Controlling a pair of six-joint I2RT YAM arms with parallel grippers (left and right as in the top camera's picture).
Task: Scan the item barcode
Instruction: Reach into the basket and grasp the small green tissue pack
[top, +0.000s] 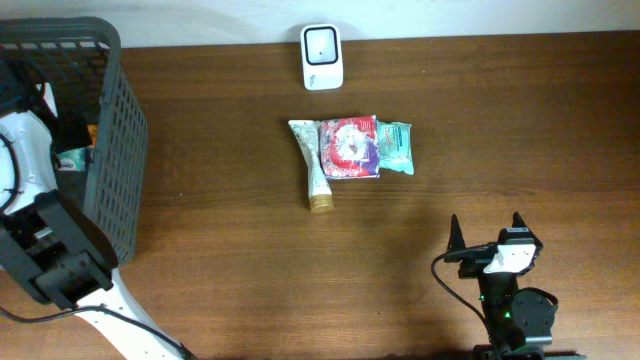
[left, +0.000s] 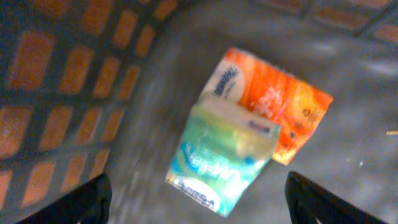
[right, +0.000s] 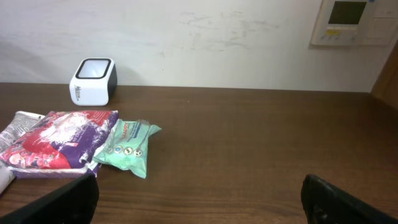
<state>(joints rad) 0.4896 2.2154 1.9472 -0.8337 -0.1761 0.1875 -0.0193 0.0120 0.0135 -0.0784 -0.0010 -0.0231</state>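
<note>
Teal-and-white plastic film wraps the soft packet (left: 221, 158) lying on the grey floor of the dark mesh plastic basket (top: 118, 150) at the table's left end. In the left wrist view its long axis runs from lower left to upper right, and its upper end overlaps an orange-and-white packet (left: 280, 102) beneath it. The print is too blurred to read, so a barcode may or may not face up. The left gripper (left: 198, 180) hangs above it with its fingers spread wide and nothing between them. The right gripper (top: 485, 222) waits over bare wood at the near right, its fingers equally far apart and empty. Mid-table lie a cream tube with a gold cap (top: 318, 170), cap toward the near edge and long axis running front to back, a red-and-purple pouch (top: 349, 148) overlapping it, and a pale green wipes pack (top: 394, 148) touching the pouch's right side. A small white barcode scanner (top: 322, 56) stands at the far edge of the dark brown wooden table (top: 250, 280), against a scuffed cream wall (right: 205, 37) bearing a white control panel (right: 351, 22).
</note>
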